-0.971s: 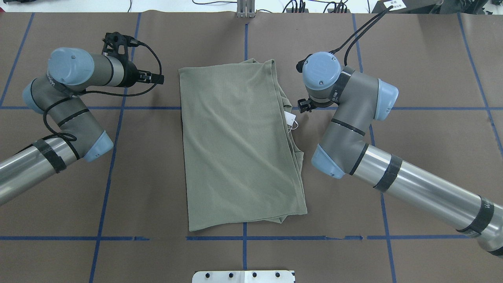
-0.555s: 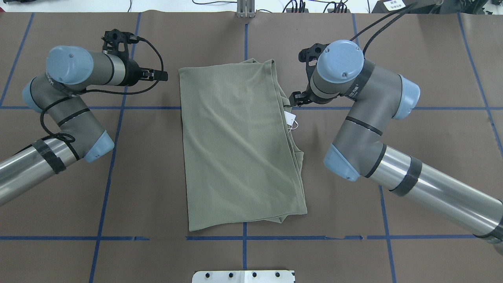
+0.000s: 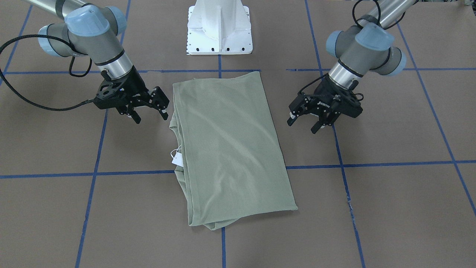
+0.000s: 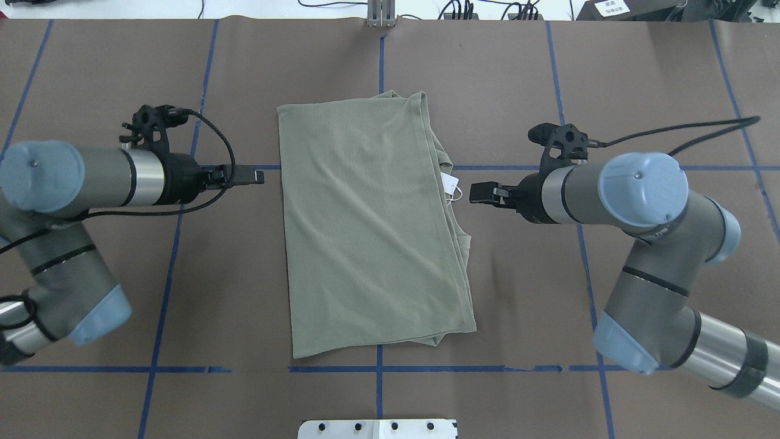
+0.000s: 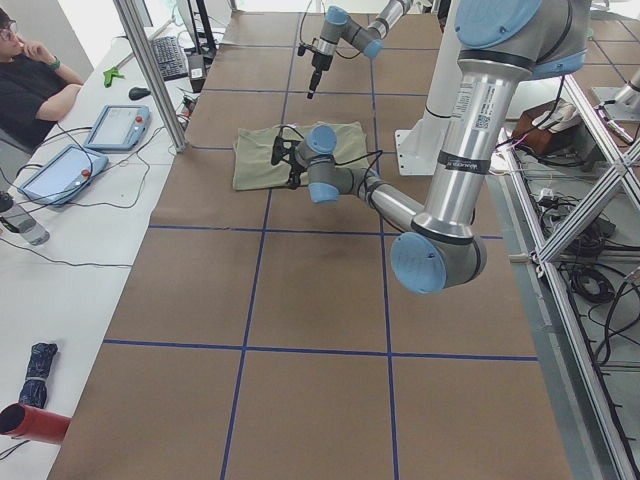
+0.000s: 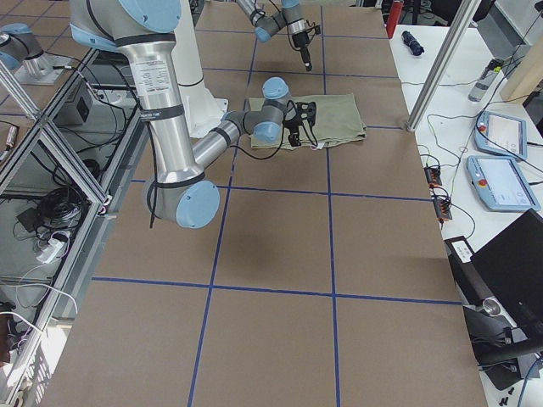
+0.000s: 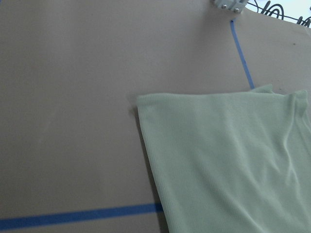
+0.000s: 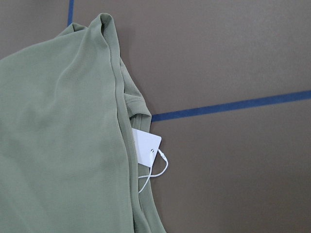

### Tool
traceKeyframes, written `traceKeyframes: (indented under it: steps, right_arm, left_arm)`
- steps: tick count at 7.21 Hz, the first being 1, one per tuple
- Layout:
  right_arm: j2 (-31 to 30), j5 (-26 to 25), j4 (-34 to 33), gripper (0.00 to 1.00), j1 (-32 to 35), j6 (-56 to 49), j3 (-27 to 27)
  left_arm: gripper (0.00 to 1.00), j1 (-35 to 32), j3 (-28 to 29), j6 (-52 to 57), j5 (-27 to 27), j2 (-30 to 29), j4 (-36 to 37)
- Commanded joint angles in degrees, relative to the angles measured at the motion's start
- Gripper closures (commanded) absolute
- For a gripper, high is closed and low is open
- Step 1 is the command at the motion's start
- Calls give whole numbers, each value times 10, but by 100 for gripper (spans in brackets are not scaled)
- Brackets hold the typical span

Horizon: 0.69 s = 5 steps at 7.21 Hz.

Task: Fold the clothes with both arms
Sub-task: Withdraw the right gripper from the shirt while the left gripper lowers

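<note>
left fingers (image 3: 315, 128) and right fingers (image 3: 163, 111) hung spread, empty, flanking the shirt (image 3: 227, 145); each should pinch all layers at matching edges.

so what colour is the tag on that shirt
The tag is plain white; it shows best in the right wrist view.

Silver-and-grey jointed left arm (image 4: 91, 177) and right arm (image 4: 655, 286), one white pedestal base (image 3: 219, 29).
Fitted: light blue joint caps (image 4: 637, 183), black bands (image 4: 740, 366) (lettering illegible), braided black cable (image 4: 670, 130) at each wrist.

Matt ribbed knit shirt (image 4: 365, 244), smooth card tag (image 8: 146, 143), matt brown table cover (image 4: 518, 79).
</note>
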Motion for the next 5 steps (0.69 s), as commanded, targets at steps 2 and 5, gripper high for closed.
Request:
traceKeyframes:
  steps: [2, 5]
  right_arm:
    - [-61, -110, 64, 0, -73, 146, 38]
    - [-60, -121, 64, 0, -83, 147, 38]
  left_arm:
    - [0, 193, -116, -217, 188, 76, 2]
    - [10, 315, -78, -389, 345, 70, 3]
